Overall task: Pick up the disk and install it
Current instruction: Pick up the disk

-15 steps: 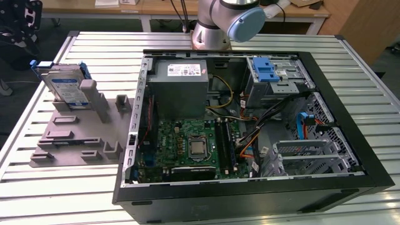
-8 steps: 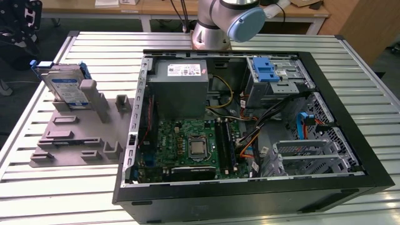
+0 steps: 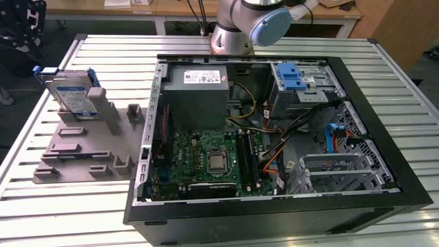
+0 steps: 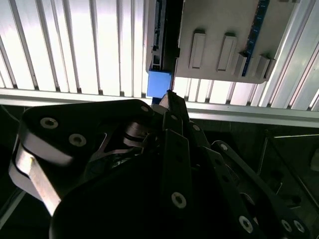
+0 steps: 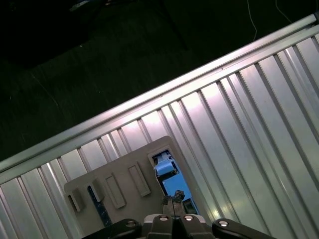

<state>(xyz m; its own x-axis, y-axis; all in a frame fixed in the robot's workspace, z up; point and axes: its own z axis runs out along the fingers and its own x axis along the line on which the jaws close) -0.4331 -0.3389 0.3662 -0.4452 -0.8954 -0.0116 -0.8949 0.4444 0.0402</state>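
Blue-framed, the disk [image 4: 159, 82] stands on edge in a grey stand [image 4: 224, 30], just ahead of the gripper [image 4: 169, 95], its long axis running straight away; the gripper looks closed, holding nothing.

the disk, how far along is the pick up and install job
Done: nothing yet. The silver hard drive in its blue plastic carrier stands upright in the grey slotted holder on the exterior view's left. In hand: the black gripper hangs close to the carrier's blue end in both wrist views, holding nothing. Left: the grasp, and seating it in the open black computer case.
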